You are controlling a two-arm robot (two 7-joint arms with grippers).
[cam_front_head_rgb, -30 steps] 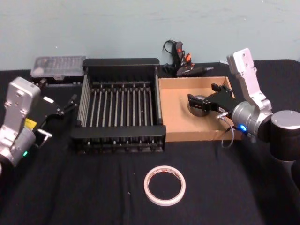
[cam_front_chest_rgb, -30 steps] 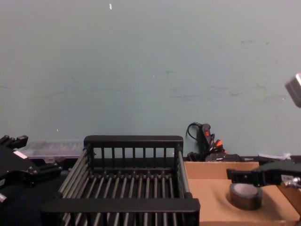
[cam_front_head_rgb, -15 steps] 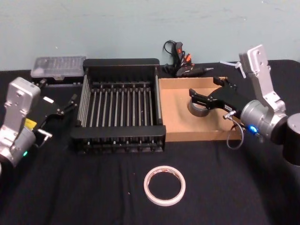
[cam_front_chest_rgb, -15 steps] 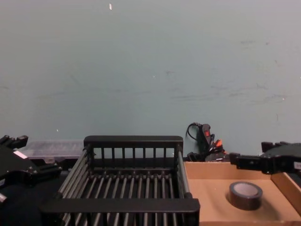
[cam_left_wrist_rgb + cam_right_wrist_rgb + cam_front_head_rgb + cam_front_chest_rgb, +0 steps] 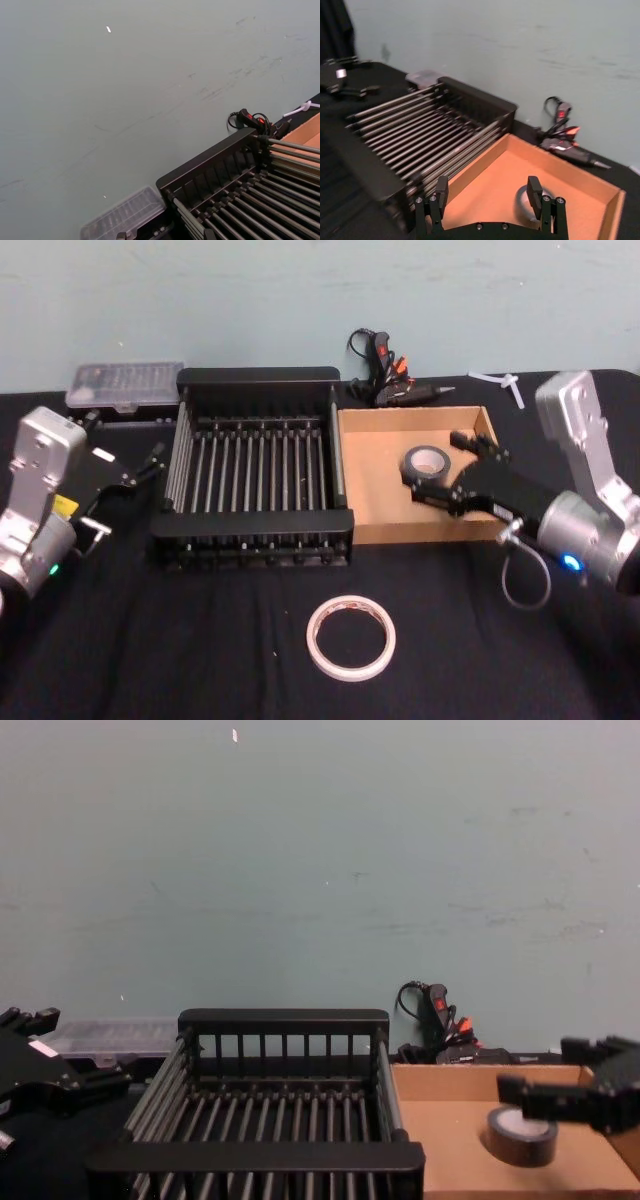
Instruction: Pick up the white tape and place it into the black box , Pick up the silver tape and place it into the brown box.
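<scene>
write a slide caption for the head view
Silver tape lies in the brown box, open right gripper beside it; white tape waits on the table.

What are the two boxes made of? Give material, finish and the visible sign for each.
Black box: probably moulded plastic, matt black; thin bars and thick flat rims. The bars could be metal.
Brown box: cardboard, matt tan; thin folded walls and raw cut edges.

The white tape (image 5: 351, 636) lies on open counter (image 5: 200, 640) with room all round, the black box (image 5: 255, 468) stands open-topped, while the right tool (image 5: 458, 468) hangs spread over the brown box (image 5: 372, 480)
</scene>
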